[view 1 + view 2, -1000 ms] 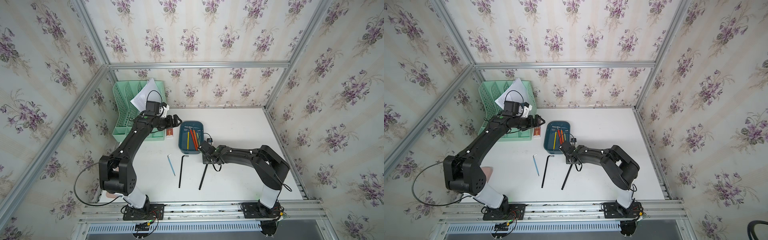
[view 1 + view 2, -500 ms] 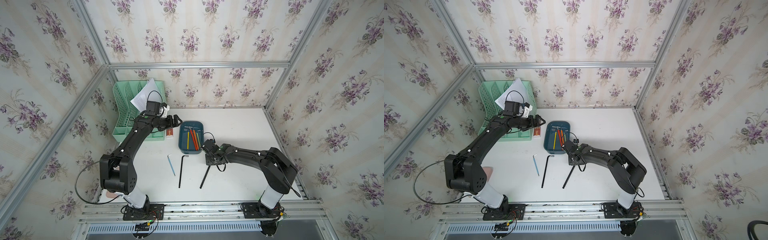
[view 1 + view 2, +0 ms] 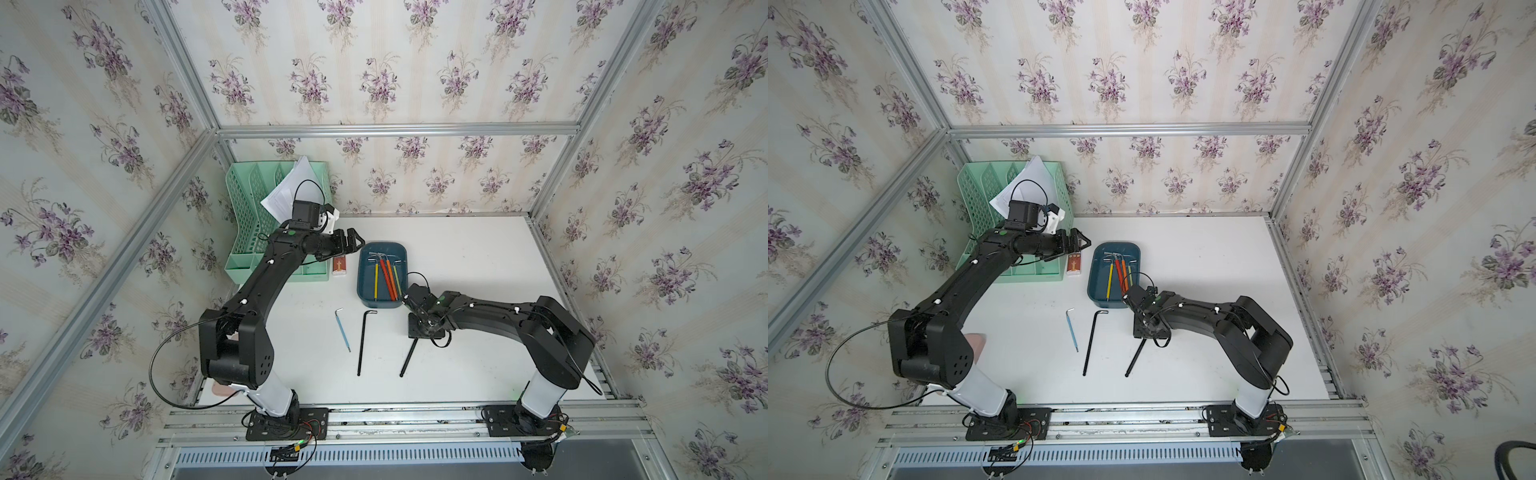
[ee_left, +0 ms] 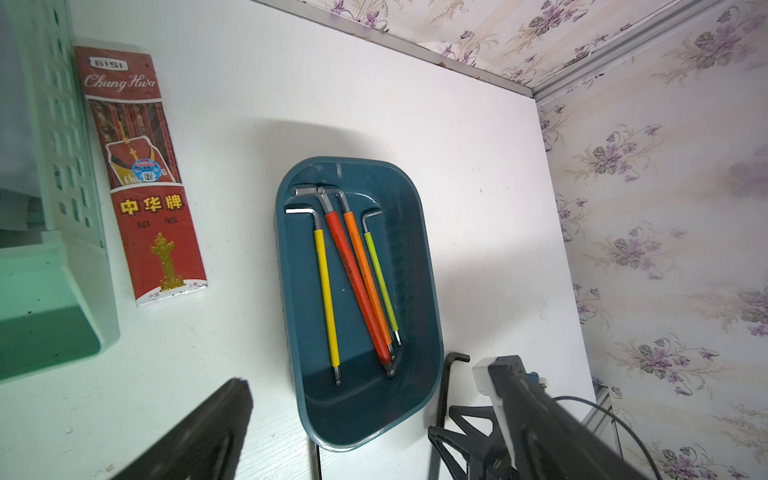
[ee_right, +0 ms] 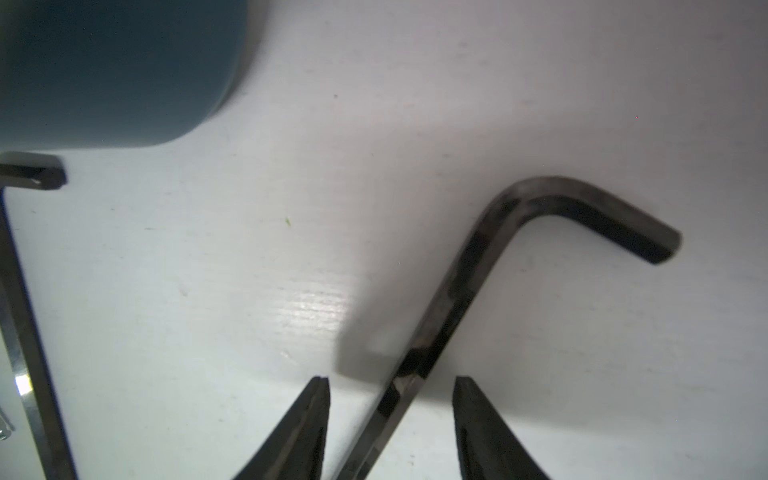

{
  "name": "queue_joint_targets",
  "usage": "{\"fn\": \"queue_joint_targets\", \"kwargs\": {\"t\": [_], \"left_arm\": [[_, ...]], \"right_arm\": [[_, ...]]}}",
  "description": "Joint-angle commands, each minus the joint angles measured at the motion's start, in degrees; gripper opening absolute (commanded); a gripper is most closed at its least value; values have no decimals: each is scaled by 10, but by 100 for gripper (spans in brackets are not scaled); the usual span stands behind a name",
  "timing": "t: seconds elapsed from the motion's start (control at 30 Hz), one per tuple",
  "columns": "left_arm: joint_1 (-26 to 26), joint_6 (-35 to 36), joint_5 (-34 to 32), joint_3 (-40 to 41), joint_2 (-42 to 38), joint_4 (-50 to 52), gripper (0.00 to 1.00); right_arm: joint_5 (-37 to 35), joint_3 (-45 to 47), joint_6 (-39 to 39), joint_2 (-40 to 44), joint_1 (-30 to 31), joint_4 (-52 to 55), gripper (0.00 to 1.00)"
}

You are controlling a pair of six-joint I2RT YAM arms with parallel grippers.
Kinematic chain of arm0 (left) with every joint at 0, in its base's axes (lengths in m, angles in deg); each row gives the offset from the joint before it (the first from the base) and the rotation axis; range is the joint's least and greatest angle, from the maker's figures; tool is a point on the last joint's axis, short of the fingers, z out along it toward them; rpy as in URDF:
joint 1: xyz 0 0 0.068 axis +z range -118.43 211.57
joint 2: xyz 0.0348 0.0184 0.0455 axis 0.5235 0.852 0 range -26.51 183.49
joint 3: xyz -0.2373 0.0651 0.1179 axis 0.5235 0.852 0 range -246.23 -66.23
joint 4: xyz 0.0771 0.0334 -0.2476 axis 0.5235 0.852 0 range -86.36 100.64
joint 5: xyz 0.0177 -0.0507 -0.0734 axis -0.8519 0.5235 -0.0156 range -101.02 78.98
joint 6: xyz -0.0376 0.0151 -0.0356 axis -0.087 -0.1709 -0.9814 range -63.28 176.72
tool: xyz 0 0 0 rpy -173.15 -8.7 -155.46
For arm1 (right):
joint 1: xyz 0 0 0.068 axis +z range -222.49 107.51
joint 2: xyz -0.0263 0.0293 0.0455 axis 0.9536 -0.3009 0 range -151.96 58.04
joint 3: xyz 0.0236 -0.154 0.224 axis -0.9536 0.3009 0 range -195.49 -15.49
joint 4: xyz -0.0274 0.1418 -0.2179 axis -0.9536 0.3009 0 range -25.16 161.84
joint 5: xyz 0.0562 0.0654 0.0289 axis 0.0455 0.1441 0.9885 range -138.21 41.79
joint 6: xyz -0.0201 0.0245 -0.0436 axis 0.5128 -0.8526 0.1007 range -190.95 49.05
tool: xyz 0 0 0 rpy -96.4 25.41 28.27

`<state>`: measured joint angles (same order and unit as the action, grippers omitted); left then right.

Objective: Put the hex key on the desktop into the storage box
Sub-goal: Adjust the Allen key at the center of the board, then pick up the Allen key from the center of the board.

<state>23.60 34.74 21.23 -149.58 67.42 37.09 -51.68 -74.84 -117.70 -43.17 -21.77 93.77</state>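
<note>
- The right gripper (image 5: 390,380) is hanging low over the desk (image 3: 457,257) with its jaws apart, gripping nothing. Its fingers (image 5: 318,395) are straddling the shank of a black hex key (image 5: 457,286) without touching it.
- That key is lying flat just off the near right corner of the box (image 3: 360,286), bend end closest to it and long shank running away.
- The shank is crossing the gap at a slant, so I'd say the wrist is needing a small turn to square the pads before closing.
- A thin steel rod lying flat is apt to roll or squirt out, so the tips should be going right down to the desk and closing firmly.
- Gripped this near the bend, the long tail is likely to droop, so the lift should be clearing the box wall well.
- The key is looking about as long as the box, so it should be going in lengthwise beside the coloured keys (image 4: 357,282) lying inside.
- A second black key (image 3: 362,345) and a blue key (image 3: 343,330) are lying off the box's near wall, not yet stowed.
- The left gripper (image 3: 354,242) is hovering just beside the box's far left corner, jaws apart and empty.
</note>
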Motion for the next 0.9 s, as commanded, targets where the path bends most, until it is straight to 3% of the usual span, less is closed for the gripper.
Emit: {"fn": "queue_joint_targets", "kwargs": {"t": [0.0,0.57,0.87], "left_arm": [[0,9,1,-5,-2,9,99],[0,8,-2,-8,-5,13,99],[0,9,-2,-8,-5,13,99]], "right_arm": [[-7,-19,-12,-19,2,30,53],[-50,-65,0,-105,22,121,46],[-31,-35,-6,-129,27,83,43]]}}
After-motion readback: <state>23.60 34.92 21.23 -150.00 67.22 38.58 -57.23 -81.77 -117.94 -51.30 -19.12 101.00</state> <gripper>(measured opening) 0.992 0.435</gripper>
